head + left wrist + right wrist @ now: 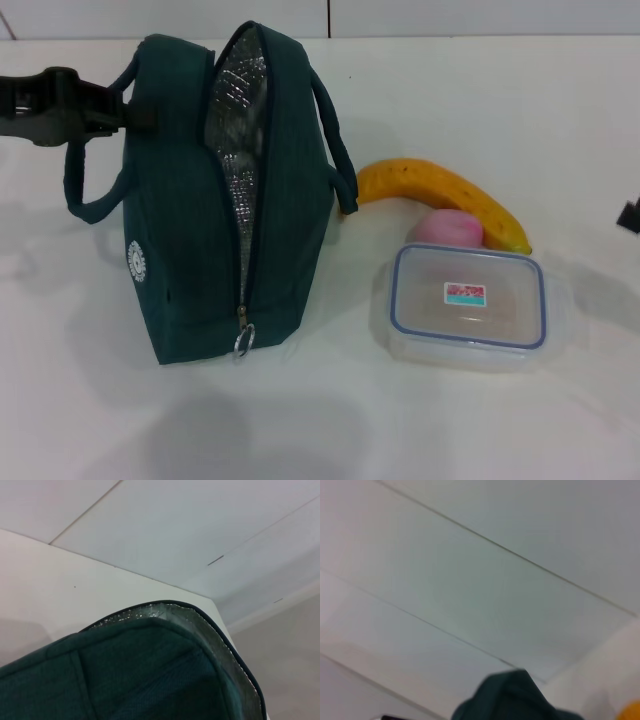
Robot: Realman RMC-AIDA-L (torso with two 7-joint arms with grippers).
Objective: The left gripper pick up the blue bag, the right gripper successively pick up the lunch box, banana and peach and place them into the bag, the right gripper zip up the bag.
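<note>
The left gripper [125, 110] is matte black with chunky, blocky links; the right gripper [629, 215] shows only a black corner.

Peach [450, 228] partly hidden behind lunch box [468, 306]. Right gripper [629, 215] cut off at head-view edge. Left gripper [135, 115] fingers hidden against blue bag [200, 230].

Place: we took it for a lab or test bench, not a home.
Surface: we saw a plain white table [420, 420].
Backdrop: we saw bare white wall panels [190, 535] with thin seams.
</note>
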